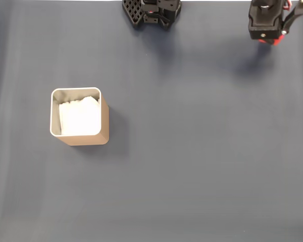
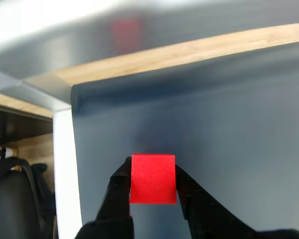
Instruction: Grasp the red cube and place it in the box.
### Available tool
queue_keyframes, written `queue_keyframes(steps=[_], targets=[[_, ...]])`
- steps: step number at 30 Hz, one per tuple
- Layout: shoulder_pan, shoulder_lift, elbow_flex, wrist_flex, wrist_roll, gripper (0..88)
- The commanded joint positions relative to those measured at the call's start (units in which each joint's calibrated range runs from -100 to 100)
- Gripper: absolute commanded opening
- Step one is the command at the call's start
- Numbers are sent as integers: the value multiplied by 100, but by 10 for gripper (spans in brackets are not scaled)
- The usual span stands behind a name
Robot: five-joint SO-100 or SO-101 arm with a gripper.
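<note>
Grasp done: black two-finger gripper (image 2: 153,185) clenched on small matte red cube (image 2: 152,178), far right. Left: carry to tan paper-lined box (image 1: 104,121), near left.

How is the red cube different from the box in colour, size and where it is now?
The red cube is bright red and solid; the box is tan, open-topped and lined with white paper. The cube is held between the fingers of the gripper, while the box stands on the dark table. The cube looks much smaller. Both have square outlines.
</note>
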Motion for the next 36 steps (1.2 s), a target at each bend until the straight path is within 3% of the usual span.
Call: queue_keyframes(steps=[1,16,27,36], targets=[[446,-316,-707,594,-63,2],[2527,-445,-3077,3121,-205,2],[4472,-220,-3815,3597,-20,2],[5587,152,-4499,3877,107,2]])
